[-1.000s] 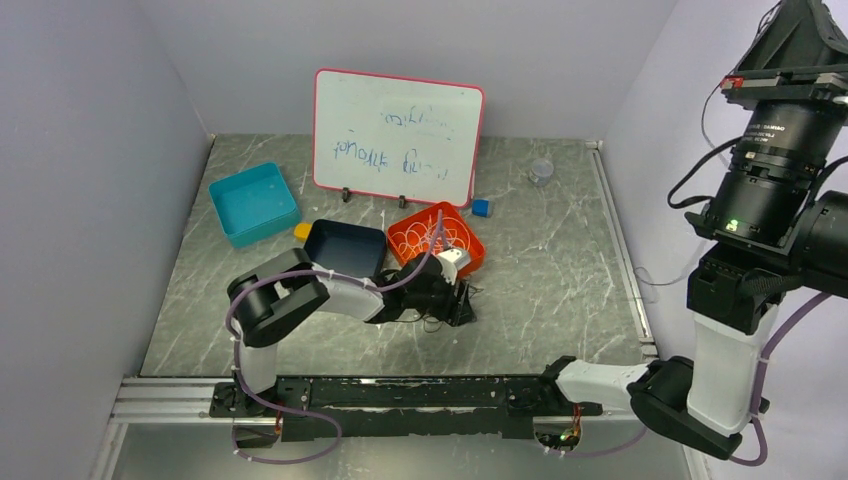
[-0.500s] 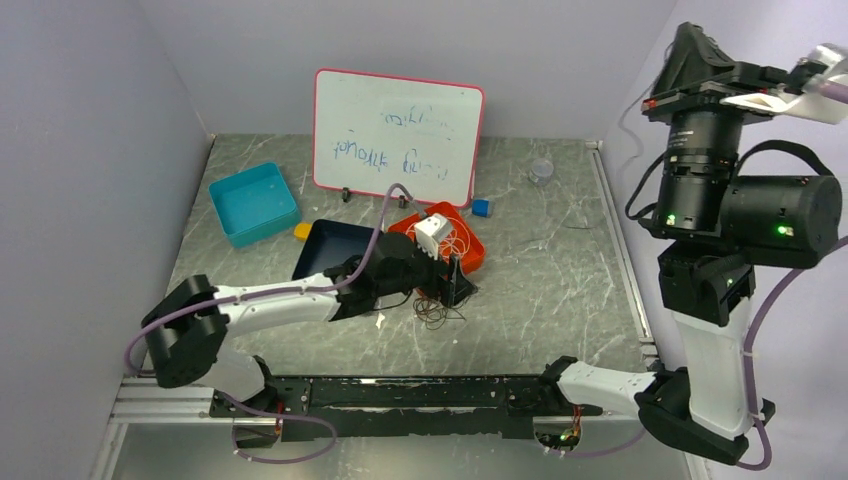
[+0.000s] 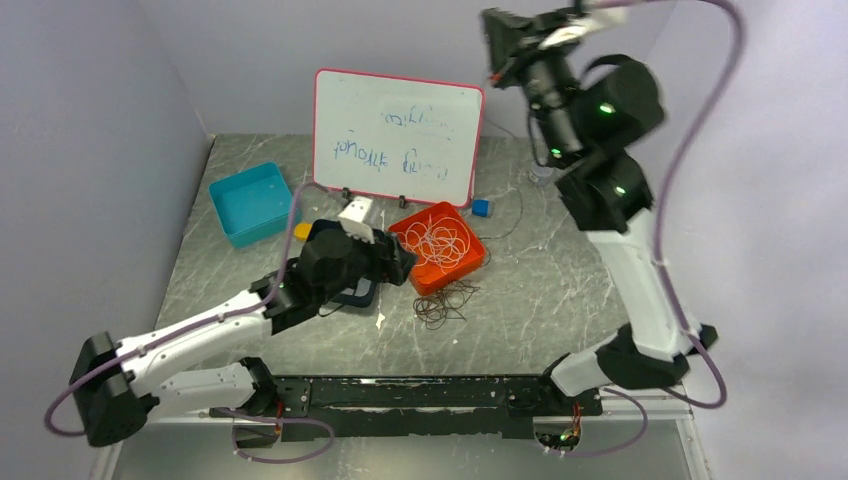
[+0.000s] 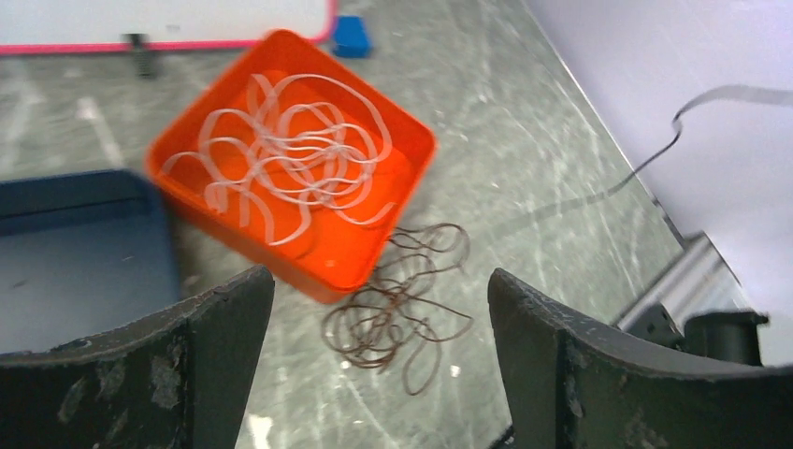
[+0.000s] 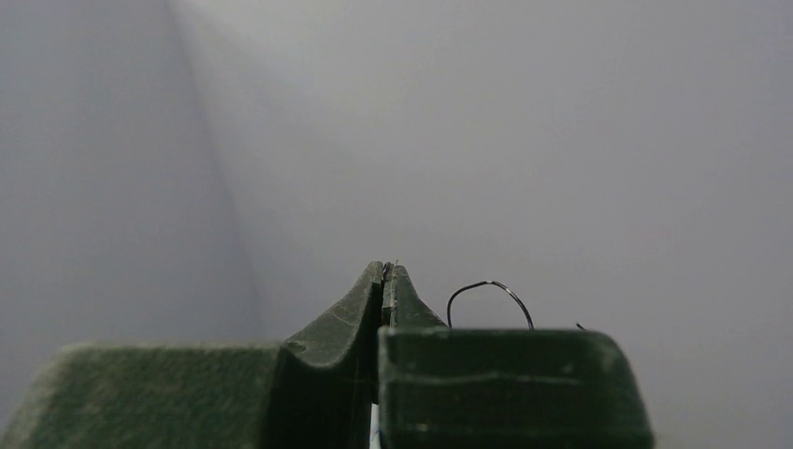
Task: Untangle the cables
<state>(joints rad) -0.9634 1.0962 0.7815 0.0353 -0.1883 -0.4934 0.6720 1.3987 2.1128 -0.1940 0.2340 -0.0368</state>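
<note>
White cable lies looped inside the orange tray. A dark brown cable is bunched on the table just in front of that tray. My left gripper hovers open at the tray's left side, nothing between its fingers. My right gripper is raised high over the back of the table, shut on the thin black cable, which hangs down toward the table and shows at the right.
A whiteboard stands at the back. A teal tray sits back left, and a dark blue tray lies under my left arm. A blue block and a yellow block lie near the trays.
My right arm swung down and to the left, carrying the black cable. My left gripper drew back left from the brown cable and opened wider.
</note>
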